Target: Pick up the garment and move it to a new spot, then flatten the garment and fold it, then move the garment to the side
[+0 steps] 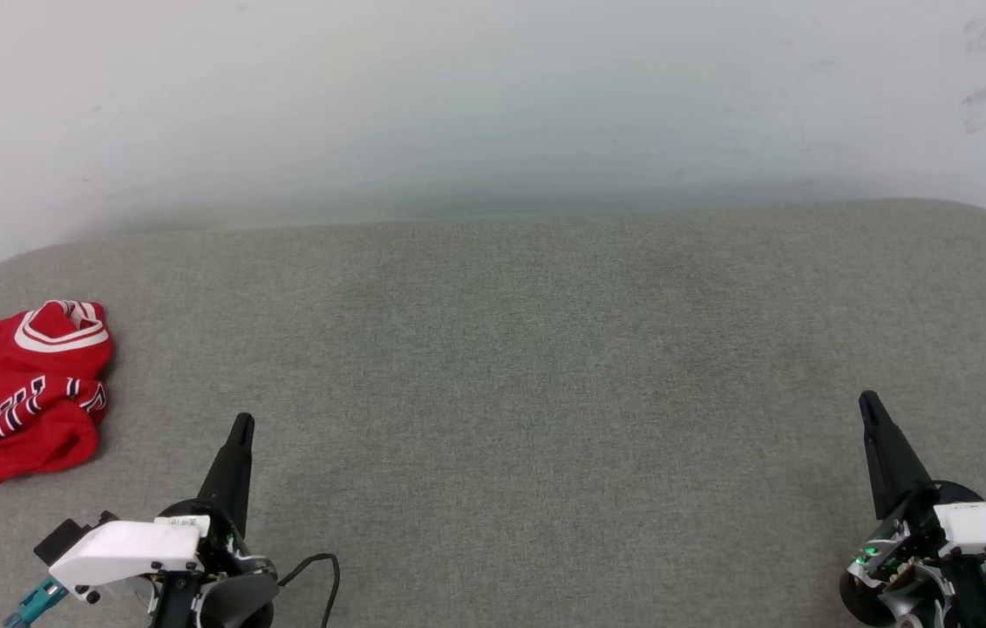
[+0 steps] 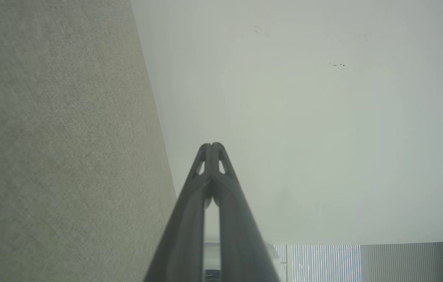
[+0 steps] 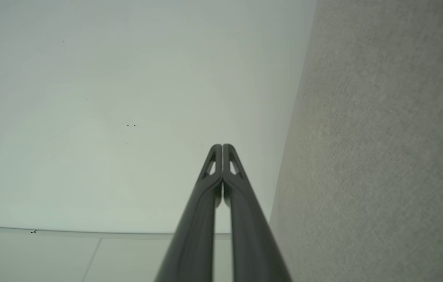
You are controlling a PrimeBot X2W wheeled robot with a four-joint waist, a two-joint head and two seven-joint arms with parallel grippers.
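Note:
The garment [image 1: 9, 397] is a red jersey with white-striped trim and black-outlined white lettering, folded into a bundle at the far left edge of the grey fabric surface [image 1: 527, 366]. My left gripper [image 1: 242, 422] is shut and empty at the lower left, a short way right of the garment and apart from it. At the lower right, far from the garment, my right gripper [image 1: 867, 399] is shut with nothing in it. In the left wrist view the left gripper [image 2: 212, 145] has its tips pressed together. The right wrist view shows the right gripper [image 3: 221, 146] likewise closed tip to tip.
A pale wall [image 1: 493, 105] rises behind the grey surface. A black cable [image 1: 323, 576] loops beside my left wrist. Window blinds [image 2: 323, 260] appear at the bottom of the left wrist view. The grey surface's rounded corners lie at far left and far right.

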